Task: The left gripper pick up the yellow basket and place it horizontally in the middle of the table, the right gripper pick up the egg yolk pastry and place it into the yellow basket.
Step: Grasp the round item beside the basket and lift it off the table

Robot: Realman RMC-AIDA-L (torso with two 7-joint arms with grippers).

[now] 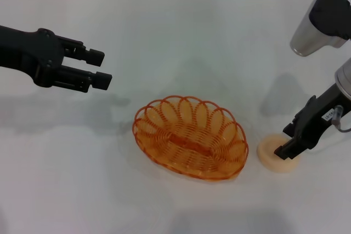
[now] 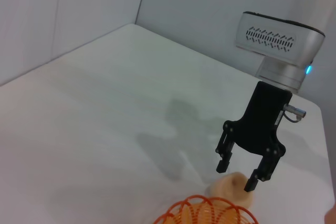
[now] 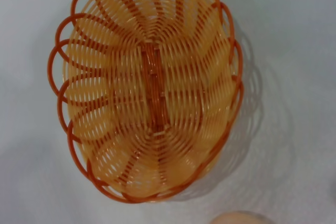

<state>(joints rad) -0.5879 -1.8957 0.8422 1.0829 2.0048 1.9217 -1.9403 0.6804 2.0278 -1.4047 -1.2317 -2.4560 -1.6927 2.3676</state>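
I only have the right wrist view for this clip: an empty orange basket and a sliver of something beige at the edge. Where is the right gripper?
Observer: The right gripper is down over the egg yolk pastry, fingers open either side of it.
Operator: Pastry lifted yet?
Observer: No, it sits on the table, beside the yellow basket on the robot's right.
Operator: And the left arm?
Observer: The left gripper is open, holding nothing, off to the basket's left.
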